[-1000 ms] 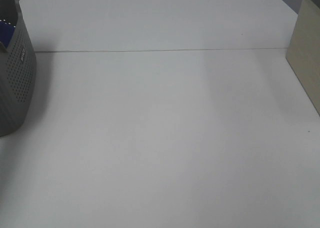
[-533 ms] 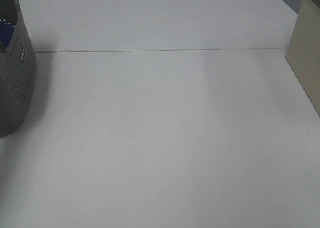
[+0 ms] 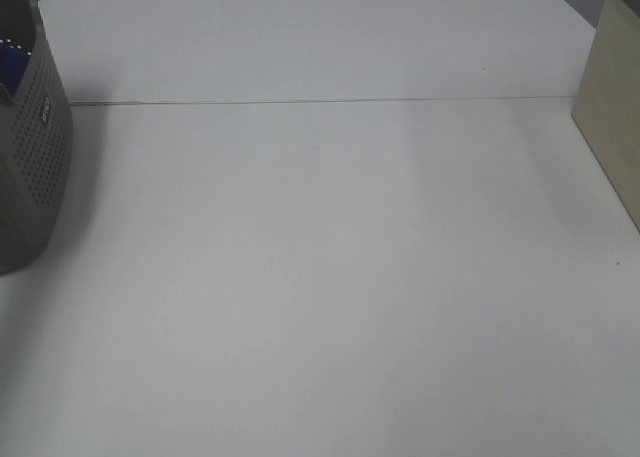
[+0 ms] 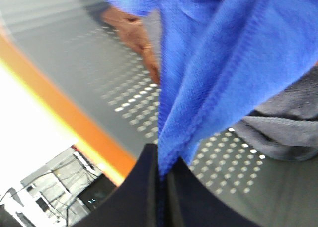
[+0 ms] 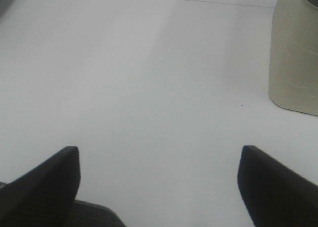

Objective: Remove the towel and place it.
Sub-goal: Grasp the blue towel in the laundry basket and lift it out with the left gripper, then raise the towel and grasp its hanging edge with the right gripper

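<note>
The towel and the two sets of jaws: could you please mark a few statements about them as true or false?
1. The left jaws are shut on the towel. True.
2. The right jaws hold the towel. False: they stand open over the table, holding nothing.
3. The basket stands at the left edge of the exterior high view. True.
4. The towel lies spread on the table. False: it is inside the basket.

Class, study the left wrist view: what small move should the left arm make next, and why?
Probably a short lift straight up. The left end effector is shut on an edge of the blue towel, which hangs inside the grey basket. Raising it should draw the cloth clear of the perforated wall.
</note>
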### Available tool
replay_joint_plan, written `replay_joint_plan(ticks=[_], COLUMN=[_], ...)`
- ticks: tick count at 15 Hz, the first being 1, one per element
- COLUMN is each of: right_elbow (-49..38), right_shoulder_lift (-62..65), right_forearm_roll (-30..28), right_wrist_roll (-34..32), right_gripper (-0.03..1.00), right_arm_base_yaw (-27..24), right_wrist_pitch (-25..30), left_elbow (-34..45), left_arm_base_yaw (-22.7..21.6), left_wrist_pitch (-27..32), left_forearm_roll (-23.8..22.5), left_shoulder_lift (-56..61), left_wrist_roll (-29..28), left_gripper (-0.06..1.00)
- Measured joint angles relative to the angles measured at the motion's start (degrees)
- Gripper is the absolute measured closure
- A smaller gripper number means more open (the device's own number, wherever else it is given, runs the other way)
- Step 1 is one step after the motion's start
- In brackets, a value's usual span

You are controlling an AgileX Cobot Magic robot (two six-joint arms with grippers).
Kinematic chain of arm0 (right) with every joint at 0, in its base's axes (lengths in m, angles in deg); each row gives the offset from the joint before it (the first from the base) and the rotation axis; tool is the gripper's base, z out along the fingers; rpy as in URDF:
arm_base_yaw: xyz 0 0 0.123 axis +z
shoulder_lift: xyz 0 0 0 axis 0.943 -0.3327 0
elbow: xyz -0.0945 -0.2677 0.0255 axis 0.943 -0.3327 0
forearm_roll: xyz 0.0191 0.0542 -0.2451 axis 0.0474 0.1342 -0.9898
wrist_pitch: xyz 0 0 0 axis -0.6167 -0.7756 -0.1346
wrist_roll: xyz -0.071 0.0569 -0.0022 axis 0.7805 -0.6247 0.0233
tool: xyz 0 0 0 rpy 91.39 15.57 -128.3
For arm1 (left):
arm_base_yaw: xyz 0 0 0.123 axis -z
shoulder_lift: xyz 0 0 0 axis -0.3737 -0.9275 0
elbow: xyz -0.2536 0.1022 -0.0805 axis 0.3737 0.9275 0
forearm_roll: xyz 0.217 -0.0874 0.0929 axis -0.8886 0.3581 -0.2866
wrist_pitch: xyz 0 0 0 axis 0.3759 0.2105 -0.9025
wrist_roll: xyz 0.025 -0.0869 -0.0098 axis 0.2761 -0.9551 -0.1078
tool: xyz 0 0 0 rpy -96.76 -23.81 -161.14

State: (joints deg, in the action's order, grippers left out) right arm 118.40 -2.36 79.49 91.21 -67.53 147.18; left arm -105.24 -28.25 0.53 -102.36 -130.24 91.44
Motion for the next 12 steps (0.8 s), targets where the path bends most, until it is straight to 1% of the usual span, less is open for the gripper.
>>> replay_joint_plan(ticks=[2, 3, 6, 8, 10, 12], right_elbow=[0.0, 0.0, 0.0, 0.0, 0.0, 0.0], right_shoulder_lift=[0.0, 0.0, 0.0, 0.0, 0.0, 0.0], right_forearm_roll=[0.0, 0.0, 0.0, 0.0, 0.0, 0.0], right_wrist_roll=[0.0, 0.0, 0.0, 0.0, 0.0, 0.0], right_gripper=[0.14, 0.14, 0.14, 0.14, 0.14, 0.14], right_arm_base_yaw=[0.0, 0.0, 0.0, 0.0, 0.0, 0.0], right_wrist_pitch=[0.0, 0.0, 0.0, 0.0, 0.0, -0.06], left_elbow=[0.0, 0.0, 0.0, 0.0, 0.0, 0.0], left_arm_base_yaw=[0.92, 1.78, 6.53, 9.97, 11.92, 13.81], left_wrist_pitch=[-1.49, -3.44, -11.17, -16.5, -19.31, -24.06], left_forearm_roll=[-0.06, -0.06, -0.8, -4.13, -6.93, -9.85], left_shoulder_lift=[5.33, 7.22, 12.83, 16.16, 18.51, 21.2], left_wrist_roll=[0.0, 0.0, 0.0, 0.0, 0.0, 0.0], left_gripper=[0.94, 0.94, 0.94, 0.94, 0.94, 0.94])
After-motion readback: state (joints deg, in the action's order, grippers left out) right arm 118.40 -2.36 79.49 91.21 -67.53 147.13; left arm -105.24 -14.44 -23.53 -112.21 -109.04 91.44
